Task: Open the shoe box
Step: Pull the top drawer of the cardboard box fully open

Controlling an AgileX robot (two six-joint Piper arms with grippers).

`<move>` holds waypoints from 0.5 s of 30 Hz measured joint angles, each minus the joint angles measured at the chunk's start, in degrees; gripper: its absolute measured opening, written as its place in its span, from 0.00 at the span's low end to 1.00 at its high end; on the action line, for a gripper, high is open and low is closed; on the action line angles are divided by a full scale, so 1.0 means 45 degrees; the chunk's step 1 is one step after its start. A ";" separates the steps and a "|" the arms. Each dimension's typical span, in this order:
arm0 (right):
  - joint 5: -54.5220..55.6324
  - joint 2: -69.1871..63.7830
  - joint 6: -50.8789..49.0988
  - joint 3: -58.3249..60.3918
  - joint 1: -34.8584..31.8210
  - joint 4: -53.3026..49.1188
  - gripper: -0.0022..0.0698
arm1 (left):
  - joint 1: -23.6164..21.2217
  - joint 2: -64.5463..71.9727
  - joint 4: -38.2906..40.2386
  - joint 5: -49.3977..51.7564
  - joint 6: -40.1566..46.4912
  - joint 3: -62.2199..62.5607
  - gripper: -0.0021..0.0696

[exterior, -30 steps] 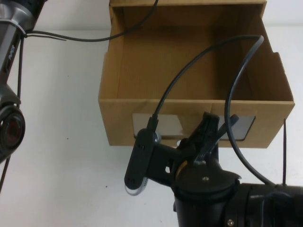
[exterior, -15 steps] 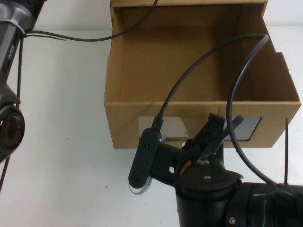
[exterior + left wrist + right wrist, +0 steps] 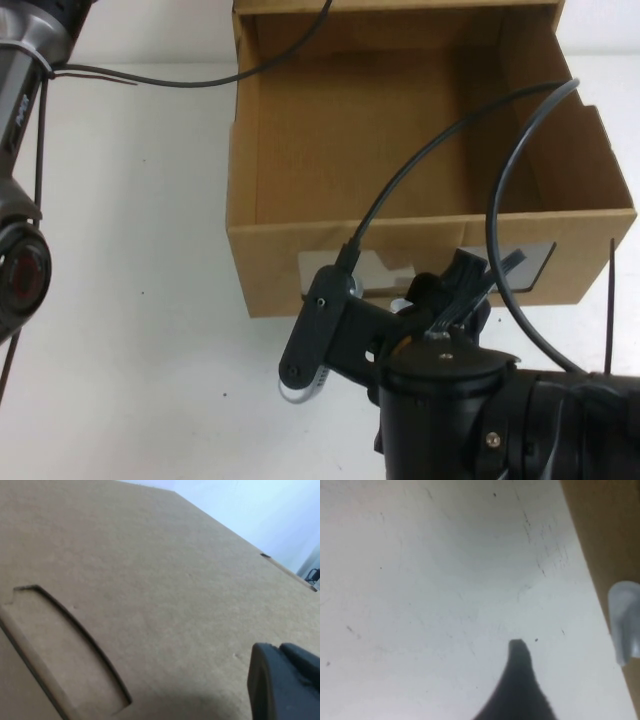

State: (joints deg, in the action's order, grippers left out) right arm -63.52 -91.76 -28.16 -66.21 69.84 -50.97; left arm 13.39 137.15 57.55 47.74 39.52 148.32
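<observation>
A plain brown corrugated cardboard shoe box (image 3: 270,270), unprinted inside and out, stands out against a matt white table (image 3: 130,330) flecked with faint dark scuffs and specks. A pale grey-white rectangular label (image 3: 385,270) breaks the brown of one outer wall. The black plastic right gripper (image 3: 470,285), its black arm and a looping dark grey cable (image 3: 440,135) share one dark tone. A black oblong camera housing (image 3: 318,330) ends in a silvery-white cap. The silver-grey and black left arm (image 3: 20,150) carries a dull red round disc (image 3: 22,278). The left gripper (image 3: 285,680) shows matt black against bare, unpatterned brown card.
</observation>
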 joint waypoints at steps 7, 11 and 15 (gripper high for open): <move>0.0000 0.0025 -0.0075 0.0000 0.0000 0.0054 0.69 | -0.0029 -0.0112 0.0054 0.0377 0.0537 0.0000 0.28; 0.0000 0.0386 -0.0075 0.0022 0.0000 0.0058 0.68 | 0.0019 -0.0264 0.0054 0.0608 0.0892 0.0000 0.43; -0.0025 0.0961 -0.0107 0.0022 0.0000 0.0264 0.68 | 0.0048 -0.0430 -0.0229 0.0633 0.1000 -0.0025 0.47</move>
State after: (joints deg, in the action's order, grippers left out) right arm -63.64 -87.43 -28.64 -66.11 69.84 -49.78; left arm 13.60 135.22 56.52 50.59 44.02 148.21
